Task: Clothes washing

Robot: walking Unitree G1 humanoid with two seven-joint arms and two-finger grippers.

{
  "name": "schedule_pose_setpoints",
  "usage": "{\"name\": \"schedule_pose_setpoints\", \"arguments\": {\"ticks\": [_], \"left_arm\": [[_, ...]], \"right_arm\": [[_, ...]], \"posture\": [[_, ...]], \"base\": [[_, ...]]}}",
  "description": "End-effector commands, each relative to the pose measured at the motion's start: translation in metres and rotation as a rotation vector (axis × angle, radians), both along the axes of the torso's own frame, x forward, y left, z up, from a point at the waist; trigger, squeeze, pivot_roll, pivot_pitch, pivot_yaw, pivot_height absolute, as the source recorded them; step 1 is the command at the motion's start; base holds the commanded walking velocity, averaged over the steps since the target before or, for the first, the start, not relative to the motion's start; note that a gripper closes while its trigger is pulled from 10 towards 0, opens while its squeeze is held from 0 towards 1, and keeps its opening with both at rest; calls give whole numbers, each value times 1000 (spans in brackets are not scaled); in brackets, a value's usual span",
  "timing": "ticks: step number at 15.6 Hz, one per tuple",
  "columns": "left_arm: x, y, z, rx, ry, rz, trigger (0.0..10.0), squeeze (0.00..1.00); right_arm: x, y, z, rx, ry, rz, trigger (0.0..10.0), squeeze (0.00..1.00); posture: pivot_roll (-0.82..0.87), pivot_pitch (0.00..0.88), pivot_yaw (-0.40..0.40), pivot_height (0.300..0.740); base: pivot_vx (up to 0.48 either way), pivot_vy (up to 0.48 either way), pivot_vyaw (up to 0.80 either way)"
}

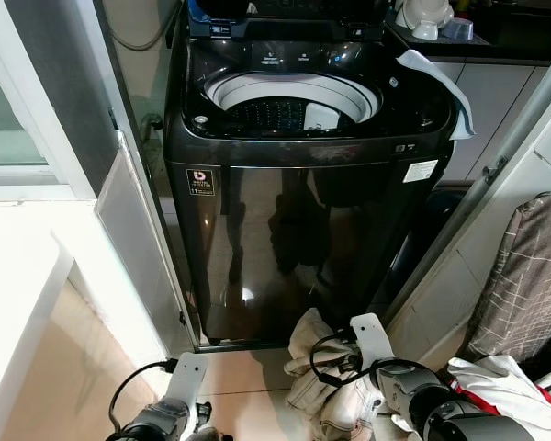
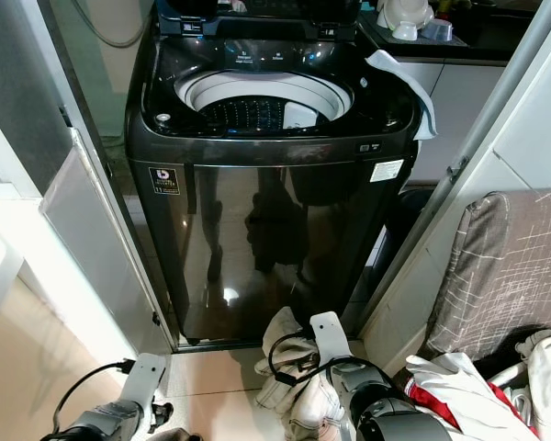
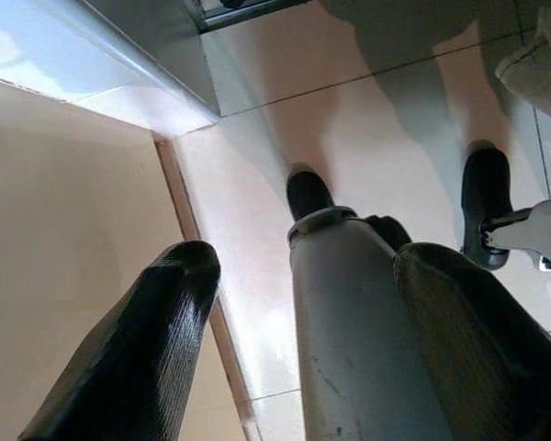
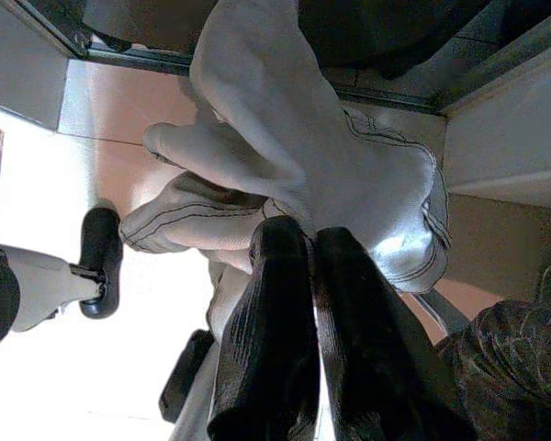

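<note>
Head views: washing machine point(image 1: 303, 184) stood lid-up, drum open; pale garment point(image 1: 326, 386) hung low before its front panel.
Left wrist: left gripper point(image 3: 294, 303) spread wide, holding nothing.
Right wrist: right gripper point(image 4: 308, 303) pinched onto the garment. Loading apparently not yet done.

Head stereo pair: set high, facing forward and down on the washing machine point(image 1: 298, 175) from close in front; both eyes share its open drum and glossy front panel. Left wrist camera: faces down along its fingers at floor tiles point(image 3: 367, 119) beside the machine. Right wrist camera: very near the pale garment point(image 4: 294, 156) at the machine's foot.
</note>
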State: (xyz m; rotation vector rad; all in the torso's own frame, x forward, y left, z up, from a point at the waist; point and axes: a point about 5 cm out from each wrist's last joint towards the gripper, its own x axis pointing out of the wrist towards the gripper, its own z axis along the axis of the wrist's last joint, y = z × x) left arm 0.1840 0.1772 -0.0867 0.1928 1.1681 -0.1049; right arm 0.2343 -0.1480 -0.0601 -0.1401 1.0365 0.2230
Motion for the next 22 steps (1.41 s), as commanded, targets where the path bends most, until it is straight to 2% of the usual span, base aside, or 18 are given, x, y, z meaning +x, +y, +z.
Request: {"name": "schedule_pose_setpoints", "arguments": {"ticks": [1, 3, 11, 15, 22], "left_arm": [[0, -1, 0, 14, -2, -36, 10000, 0], [1, -8, 0, 25, -4, -123, 10000, 0], [4, -2, 2, 53, -11, -129, 10000, 0], [5, -2, 2, 32, -18, -96, 10000, 0], [7, -10, 2, 34, -20, -179, 10000, 0]], "right_arm": [[2, -1, 1, 0, -13, -3, 0, 0], [1, -1, 1, 0, -14, -4, 0, 0], [0, -6, 0, -16, -14, 11, 0, 0], [-1, -8, 0, -15, -10, 3, 0, 0], [-4, -11, -2, -17, -1, -8, 0, 0]], "posture": [[-2, 0, -28, 740], [-3, 0, -25, 740], [-6, 0, -34, 740], [-8, 0, -35, 740], [-3, 0, -39, 740]], "base": [[0, 0, 0], [0, 0, 0], [0, 0, 0], [0, 0, 0], [0, 0, 0]]}}
